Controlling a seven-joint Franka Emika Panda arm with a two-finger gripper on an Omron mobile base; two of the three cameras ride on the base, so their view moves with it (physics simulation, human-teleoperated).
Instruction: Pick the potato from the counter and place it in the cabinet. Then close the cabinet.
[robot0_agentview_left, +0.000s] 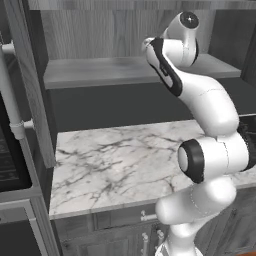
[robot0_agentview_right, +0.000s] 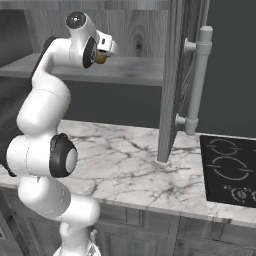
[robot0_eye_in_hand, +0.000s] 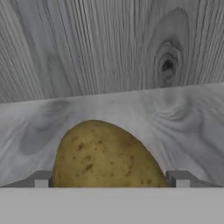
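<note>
The potato (robot0_eye_in_hand: 105, 153) was held between the pincer's (robot0_eye_in_hand: 109, 178) two fingertips (robot0_eye_in_hand: 43, 179), closed against its sides. The pincer was raised inside the open cabinet (robot0_agentview_right: 135, 45), with the shelf (robot0_eye_in_hand: 183, 118) just below and ahead of it and the back wall beyond. The counter (robot0_agentview_right: 125, 165) lay well below, and the open door (robot0_agentview_right: 170, 80) stood to its right.

The light is soft and even in all views, without hard shadows or glare, only the wall under the cabinet (robot0_agentview_left: 125, 70) shelf is dark, the white arm (robot0_agentview_right: 42, 120) has gentle shading, and the rendered pictures are slightly blurred, most in the close potato (robot0_eye_in_hand: 103, 155).
</note>
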